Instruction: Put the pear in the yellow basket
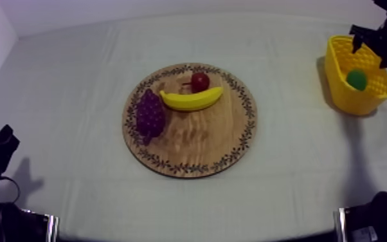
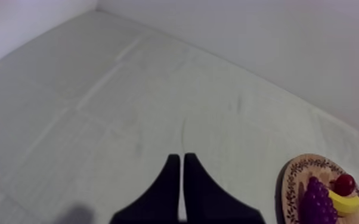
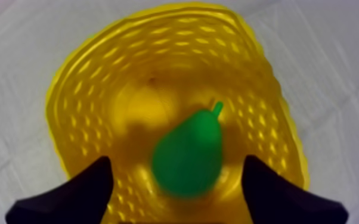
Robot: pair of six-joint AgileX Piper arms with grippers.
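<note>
Left gripper [image 2: 180,158]: fingers pressed together on nothing, low over the tabletop [image 2: 98,89].
Right gripper [image 3: 176,164]: spread wide, empty, above the yellow basket [image 3: 98,77].
Pear [image 3: 189,156]: lying loose inside the basket.
Next move: rise straight up, clear of the basket, before swinging away.

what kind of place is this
Probably a robot manipulation test bench, not a kitchen: a cloth-covered table, a toy banana on a round wooden board, and a yellow basket holding the pear.
</note>
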